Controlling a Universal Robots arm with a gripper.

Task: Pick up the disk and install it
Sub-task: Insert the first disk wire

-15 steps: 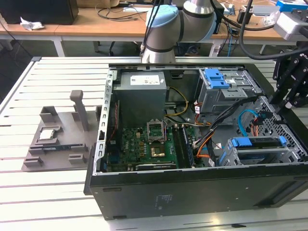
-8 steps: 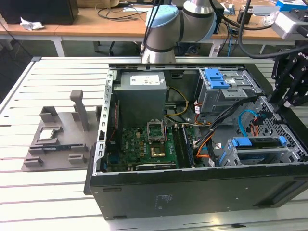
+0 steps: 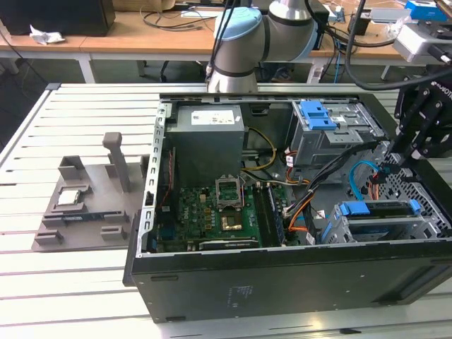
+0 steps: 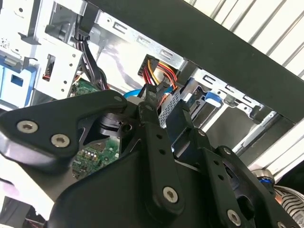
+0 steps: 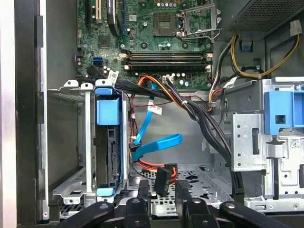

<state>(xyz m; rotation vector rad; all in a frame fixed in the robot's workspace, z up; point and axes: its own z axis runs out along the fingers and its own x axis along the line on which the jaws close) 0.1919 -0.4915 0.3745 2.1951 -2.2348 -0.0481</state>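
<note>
disk (image 5: pixel 112 156) stands on edge in the drive cage (image 5: pixel 71 185). The blue caddy bracket (image 5: pixel 105 111) is round it, tab end on the side away from the claw, toward the motherboard (image 5: pixel 156 33). In the exterior view the disk (image 3: pixel 374 209) is the blue strip in that cage, lower than the claw and toward that view's left. It looks seated, so I'd judge the install largely done (connector end is hidden, so no call on cabling). claw (image 5: pixel 163 189) has its fingers apart and nothing gripped. The disk is near, off one flank, not touching. Handling, my read: dense for its size, rigid metal body, smooth sides that would slip under a light pinch, shock-sensitive. The plastic bracket flexes, so the best hold is across the two long rails near mid-length, not the tab alone, nor the label face or board side. Ahead of the claw gap are a loose black power plug (image 5: pixel 161 176) on orange/red leads and a blue data cable (image 5: pixel 159 142), and contact can't be judged. On the other flank is an upper bay with a blue latch (image 5: pixel 280 111). Well apart, on the worktop (image 3: pixel 70 289), is a grey fixture tray (image 3: pixel 78 215) with a small silver chip (image 3: pixel 70 198).
</note>
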